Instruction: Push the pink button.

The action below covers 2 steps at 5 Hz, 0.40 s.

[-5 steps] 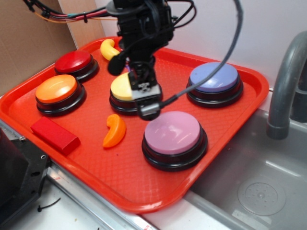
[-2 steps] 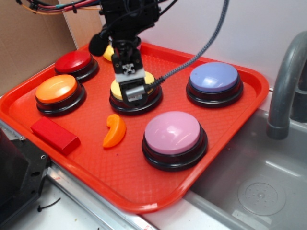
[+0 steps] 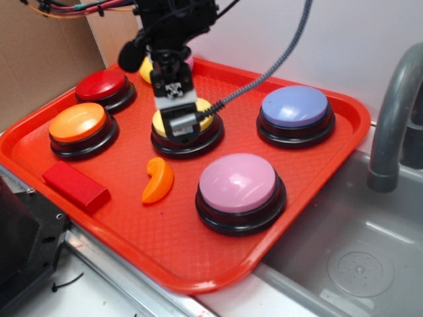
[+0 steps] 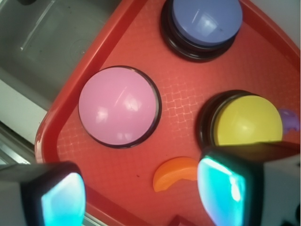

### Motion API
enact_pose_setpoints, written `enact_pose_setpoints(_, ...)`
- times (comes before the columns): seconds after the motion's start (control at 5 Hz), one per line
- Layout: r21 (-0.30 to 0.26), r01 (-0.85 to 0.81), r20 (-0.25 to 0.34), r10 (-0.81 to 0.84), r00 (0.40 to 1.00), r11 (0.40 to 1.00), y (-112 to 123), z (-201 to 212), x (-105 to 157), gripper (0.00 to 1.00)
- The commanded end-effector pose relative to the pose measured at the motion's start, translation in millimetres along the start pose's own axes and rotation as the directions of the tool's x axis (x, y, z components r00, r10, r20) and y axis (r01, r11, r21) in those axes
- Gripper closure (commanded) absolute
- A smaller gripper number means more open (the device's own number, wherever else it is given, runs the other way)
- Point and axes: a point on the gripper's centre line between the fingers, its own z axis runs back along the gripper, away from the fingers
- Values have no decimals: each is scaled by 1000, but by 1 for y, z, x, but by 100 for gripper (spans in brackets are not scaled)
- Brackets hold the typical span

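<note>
**Hand poised over the tray, pink button not yet reached**

The hand [image 3: 180, 125] is seen high above the tray, on the near side of the yellow button [image 3: 165, 122], with nothing held. In the wrist view its two fingers [image 4: 61, 197] are spread wide apart, one at each lower corner of the picture, and the gap between them is empty. Whether the yellow button is touched by the hand cannot be told from the exterior view; the hand merely overlaps it.

Just in front of the yellow button an orange crescent [image 3: 158, 179] is lying flat on the tray. Beyond that, at the near right of the red tray [image 3: 165, 251], the pink button [image 3: 238, 183] is found, its dome unobstructed and well clear of the hand. A lavender-blue button [image 3: 295, 107] sits at the far right; red [image 3: 101, 86] and orange [image 3: 77, 122] buttons and a red block [image 3: 75, 185] are placed to the left. A sink [image 3: 350, 257] lies beside the tray.

The step in hand is judged to be the approach: the pink button has not been pressed. A sideways move toward the near right is called for, until the hand is centred over the pink dome, followed by a straight descent onto its top. The fingers would probably best be brought together first, so that a firm point is presented. The orange crescent should be passed over, not swept along.
</note>
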Motion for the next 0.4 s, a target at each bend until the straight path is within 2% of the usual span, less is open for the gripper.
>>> enact_pose_setpoints(0.0, 3, 5, 86, -6, 996, 1000, -13, 25, 6, 0)
enact_pose_setpoints(0.2, 29, 10, 44, -11, 999, 1000, -15, 26, 5, 0)
